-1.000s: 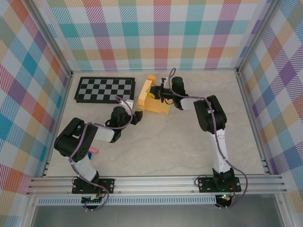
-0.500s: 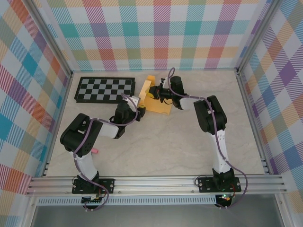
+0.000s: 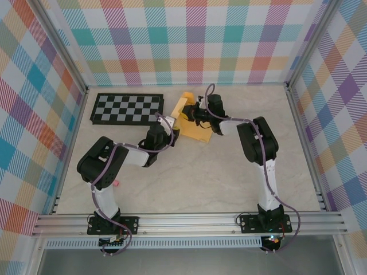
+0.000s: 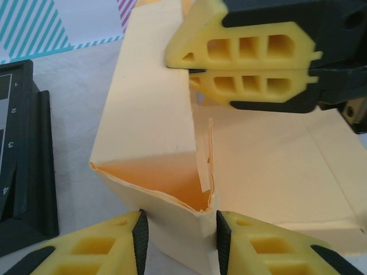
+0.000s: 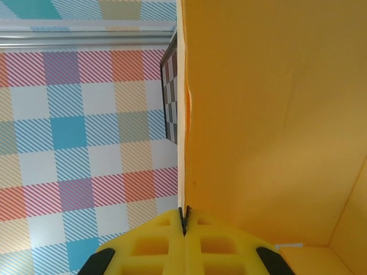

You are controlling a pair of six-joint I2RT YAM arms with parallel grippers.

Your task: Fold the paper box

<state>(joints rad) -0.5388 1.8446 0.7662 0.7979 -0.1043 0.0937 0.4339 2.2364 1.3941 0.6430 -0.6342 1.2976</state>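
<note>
Left fingers (image 4: 109,249), seen from their own wrist camera: one pad on each side of the near corner of the paper box (image 4: 155,114), both black pad faces against the cardboard. They pinch a folded corner, where an upright wall turns into a small triangular pocket, open at the top and orange inside.

Right fingers (image 4: 246,51): pressed together on the top edge of that same upright wall, at its far end. The right wrist view agrees, with a thin cardboard edge caught in the seam between the two yellow fingers.

Box location: on the counter (image 3: 200,172), toward the back and near the middle, just right of the black-and-grey checkerboard (image 3: 126,109). One wall stands up on the left side. The rest of the sheet lies flat, stretching right and toward the near edge.

Change over the last second:
- The left arm has swung up and to the right. Its fingers were short of the box, off its near-left side. Now they are on the corner.
- The right fingers have kept their place on the wall.
- The upright wall now leans more, and the flat sheet has slid a little to the right.

Small pink object (image 3: 115,183) on the counter beside the left arm's lower link; what it is, cannot tell.
</note>
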